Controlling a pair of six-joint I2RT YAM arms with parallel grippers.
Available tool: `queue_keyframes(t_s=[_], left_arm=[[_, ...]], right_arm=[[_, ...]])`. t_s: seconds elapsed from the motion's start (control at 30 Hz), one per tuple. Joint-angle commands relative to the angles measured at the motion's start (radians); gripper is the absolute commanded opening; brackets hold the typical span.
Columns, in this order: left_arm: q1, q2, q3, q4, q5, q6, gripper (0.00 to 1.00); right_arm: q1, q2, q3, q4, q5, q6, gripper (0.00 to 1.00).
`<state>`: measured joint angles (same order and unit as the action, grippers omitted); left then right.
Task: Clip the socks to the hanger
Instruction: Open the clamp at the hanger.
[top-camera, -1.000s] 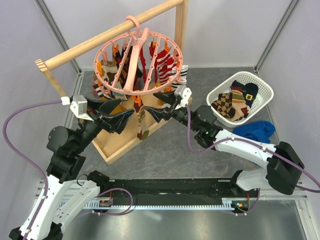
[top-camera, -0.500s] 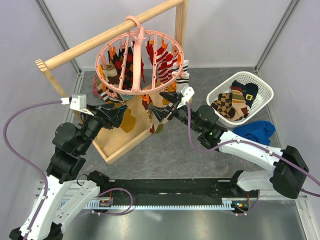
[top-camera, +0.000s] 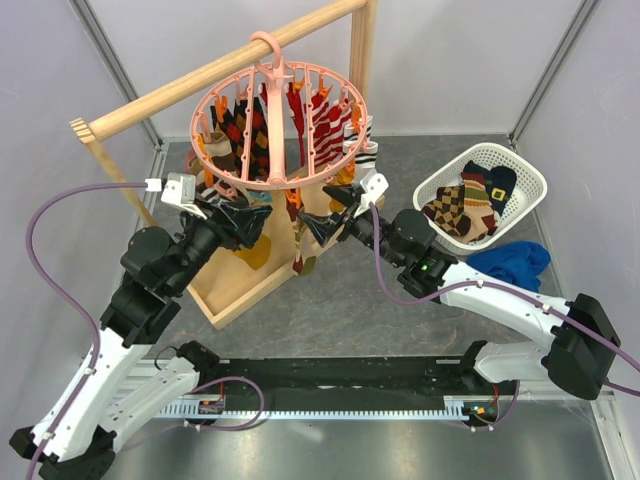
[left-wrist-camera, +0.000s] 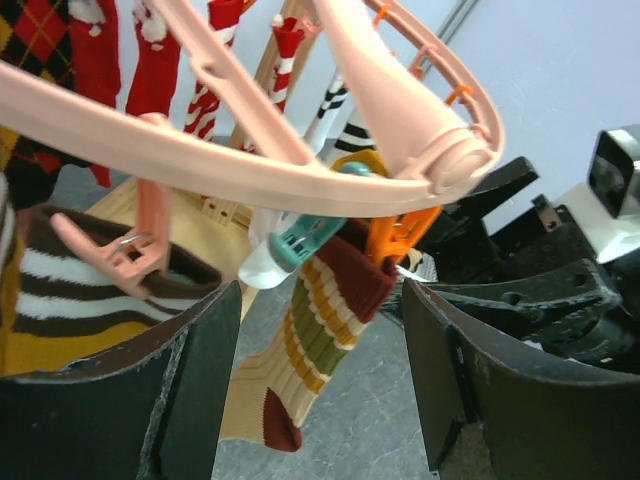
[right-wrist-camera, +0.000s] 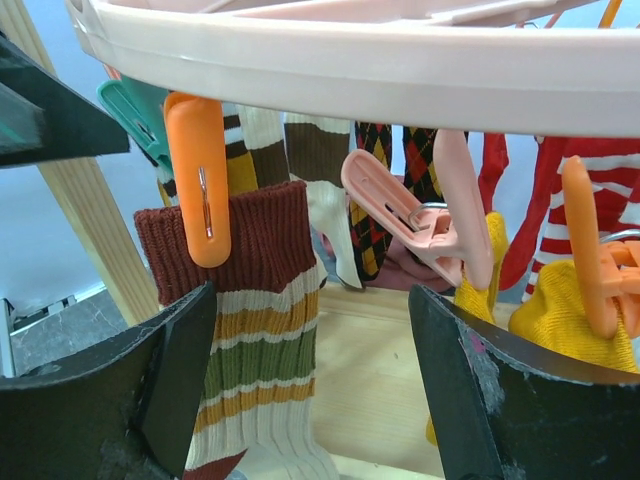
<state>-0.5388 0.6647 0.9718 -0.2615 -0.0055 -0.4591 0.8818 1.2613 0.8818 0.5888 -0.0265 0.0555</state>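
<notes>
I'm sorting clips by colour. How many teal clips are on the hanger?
1. The teal clip hangs under the rim of the hanger, right beside the orange clip holding the striped sock. More may be hidden behind other socks.

My table (top-camera: 340, 300) is grey and speckled. On its left part stands the flat wooden base (top-camera: 245, 290) of the frame. At the far right stands a white basket (top-camera: 438, 186) with socks (top-camera: 458, 208), and a blue cloth (top-camera: 512, 262) lies just beside it. A black rail (top-camera: 350, 374) runs along the near edge.

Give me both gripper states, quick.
Left gripper: open, holding nothing.
Right gripper: open, holding nothing.
</notes>
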Motion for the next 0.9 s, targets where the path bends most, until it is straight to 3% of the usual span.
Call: queue_keyframes(t_s=[0.0, 0.2, 0.33, 0.87], left_arm=[[-0.132, 0.035, 0.070, 0.005, -0.183, 0.065, 0.72], [-0.343, 0.114, 0.108, 0.008, -0.476, 0.148, 0.70], [-0.371, 0.130, 0.107, 0.010, -0.635, 0.134, 0.65], [-0.386, 0.154, 0.117, 0.011, -0.745, 0.152, 0.68]], right_arm=[[0.005, -0.028, 0.016, 0.006, 0.020, -0.019, 0.85], [0.006, -0.040, -0.004, 0.011, 0.011, -0.029, 0.86], [0.006, -0.053, -0.017, 0.026, -0.023, -0.026, 0.86], [0.005, -0.059, -0.058, 0.054, -0.029, -0.043, 0.88]])
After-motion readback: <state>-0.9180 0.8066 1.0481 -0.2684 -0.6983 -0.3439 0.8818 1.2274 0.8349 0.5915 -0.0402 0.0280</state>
